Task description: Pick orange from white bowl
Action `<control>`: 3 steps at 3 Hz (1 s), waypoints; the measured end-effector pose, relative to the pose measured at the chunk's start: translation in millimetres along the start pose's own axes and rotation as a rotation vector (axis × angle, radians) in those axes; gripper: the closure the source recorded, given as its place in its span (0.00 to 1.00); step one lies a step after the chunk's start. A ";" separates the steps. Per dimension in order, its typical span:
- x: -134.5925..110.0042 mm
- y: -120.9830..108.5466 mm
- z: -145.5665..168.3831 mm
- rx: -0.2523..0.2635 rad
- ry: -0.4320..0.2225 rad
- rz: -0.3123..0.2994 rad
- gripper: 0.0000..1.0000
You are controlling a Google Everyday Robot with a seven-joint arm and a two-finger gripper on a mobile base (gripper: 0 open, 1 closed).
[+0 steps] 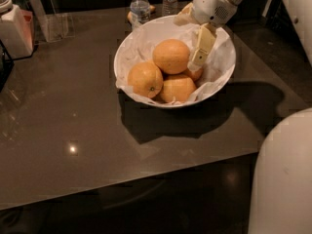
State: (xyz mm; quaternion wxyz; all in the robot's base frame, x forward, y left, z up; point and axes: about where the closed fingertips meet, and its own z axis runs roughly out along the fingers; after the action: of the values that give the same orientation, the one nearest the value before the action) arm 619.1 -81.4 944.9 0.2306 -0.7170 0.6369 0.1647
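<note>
Camera view: gripper (189, 44) over white bowl (222, 82), finger (202, 45) apparently beside orange (171, 56).

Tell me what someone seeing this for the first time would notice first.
The white bowl, toward the back of the dark table, draws the eye first. Inside it, the biggest orange sits on top of three smaller fruits. The gripper reaches down into the bowl's right side, just beside that orange.
</note>
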 end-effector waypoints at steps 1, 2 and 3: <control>2.6 7.5 2.3 -0.030 -0.040 0.047 0.00; 2.1 7.4 2.5 -0.030 -0.042 0.047 0.00; -9.5 0.8 12.0 -0.023 -0.115 0.029 0.00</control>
State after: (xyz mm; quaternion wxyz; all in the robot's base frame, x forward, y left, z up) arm 617.7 -67.0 939.9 0.2562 -0.6998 0.6309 0.2161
